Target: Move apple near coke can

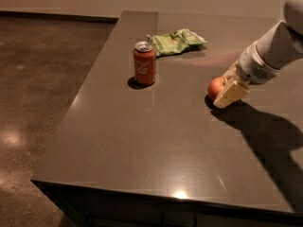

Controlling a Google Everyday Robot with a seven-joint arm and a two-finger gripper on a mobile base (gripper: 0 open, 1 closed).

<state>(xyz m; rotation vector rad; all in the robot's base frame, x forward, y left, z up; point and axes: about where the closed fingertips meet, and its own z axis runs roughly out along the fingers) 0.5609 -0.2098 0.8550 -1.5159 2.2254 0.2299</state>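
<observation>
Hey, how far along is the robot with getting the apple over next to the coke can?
Done: the approach looks finished, with the gripper right against the apple.
In hand: taking hold of the apple; whether it is gripped cannot be told.
Left: the whole move. The apple sits well to the right of the coke can, with a stretch of table between them.
</observation>
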